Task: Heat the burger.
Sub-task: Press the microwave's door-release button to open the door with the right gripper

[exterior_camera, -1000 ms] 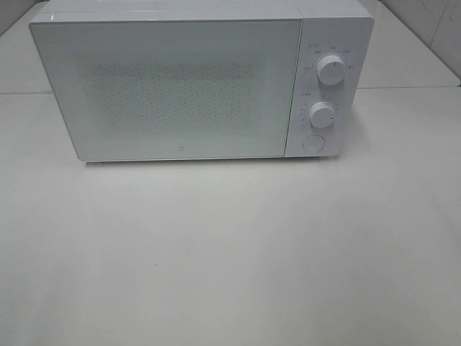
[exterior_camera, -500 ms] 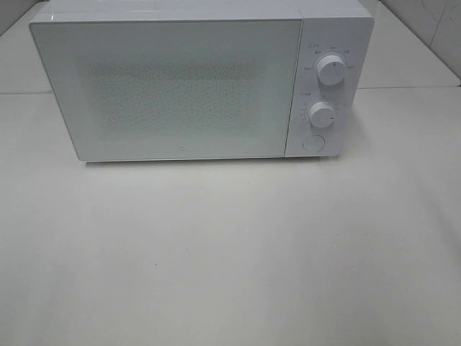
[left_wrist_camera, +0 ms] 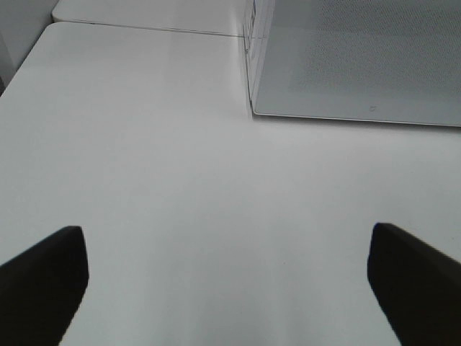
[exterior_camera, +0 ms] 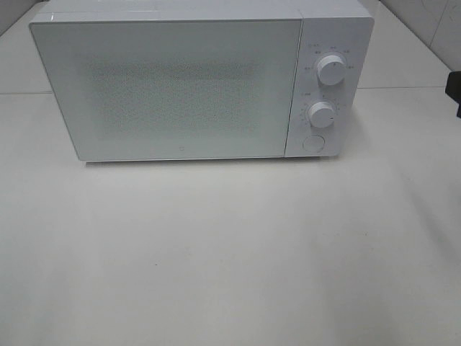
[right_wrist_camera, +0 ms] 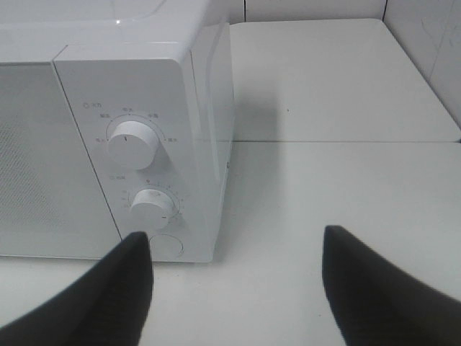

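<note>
The burger is out of view in every frame. A white microwave (exterior_camera: 180,86) stands at the back of the table with its door shut. My right gripper (right_wrist_camera: 238,288) is open and empty, hovering in front of the microwave's right corner (right_wrist_camera: 202,108), near the upper knob (right_wrist_camera: 132,143), the lower knob (right_wrist_camera: 151,207) and the round button (right_wrist_camera: 167,246). In the high view only a dark part of the right arm (exterior_camera: 454,88) shows at the right edge. My left gripper (left_wrist_camera: 227,288) is open and empty over bare table, off the microwave's front left corner (left_wrist_camera: 253,108).
The white table (exterior_camera: 230,252) stretches in front of the microwave. A tiled wall (exterior_camera: 432,21) rises at the back right. The control panel carries two knobs (exterior_camera: 330,71) (exterior_camera: 322,114) and a button (exterior_camera: 312,143).
A dark part of the right arm has come into the high view at the right edge. The microwave has not moved.
</note>
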